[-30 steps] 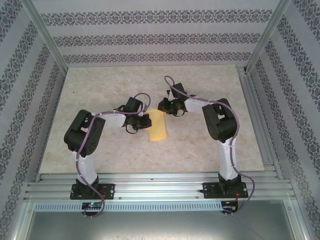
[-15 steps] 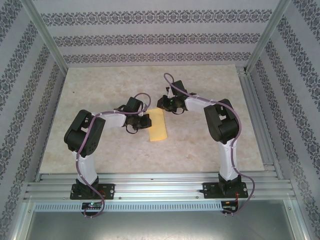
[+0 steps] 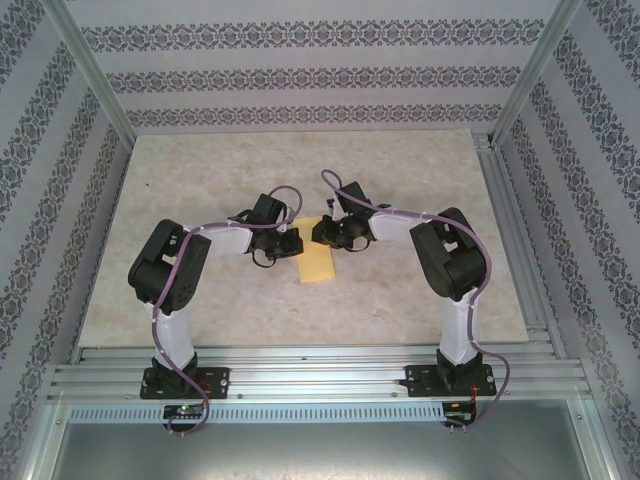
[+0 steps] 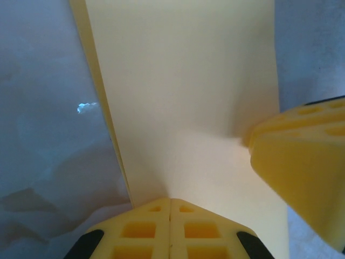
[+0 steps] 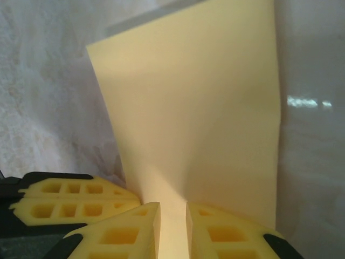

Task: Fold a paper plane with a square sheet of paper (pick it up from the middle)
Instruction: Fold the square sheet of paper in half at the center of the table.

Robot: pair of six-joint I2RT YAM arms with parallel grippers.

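Top external: one folded sheet of paper lies between two grippers; the left gripper rests closed on top of it, and the right gripper has its jaws slightly apart.

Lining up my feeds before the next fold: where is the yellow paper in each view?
Top external: paper just below picture centre.
Left wrist: paper centre, reaching the top edge.
Right wrist: paper centre-right, reaching the top edge.
Shared landmark: the pale marble table around it.
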